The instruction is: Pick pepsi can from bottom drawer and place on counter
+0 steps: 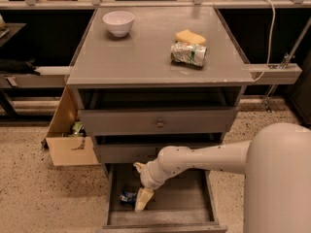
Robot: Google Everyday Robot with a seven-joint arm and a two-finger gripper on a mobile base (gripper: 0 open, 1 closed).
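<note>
Camera view: gripper point(144, 198) downward in bottom drawer point(187, 200)

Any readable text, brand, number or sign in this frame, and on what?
Nothing legible.
pepsi can in the bottom drawer: white markings, too blurred to read.
snack packet on the counter: print unreadable.
cardboard box: dark mark, unreadable.
gripper, down in the bottom drawer beside the pepsi can: no lettering.

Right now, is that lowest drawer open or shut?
Open: the bottom drawer is pulled out, showing the pepsi can inside and the claw just beside it.
</note>
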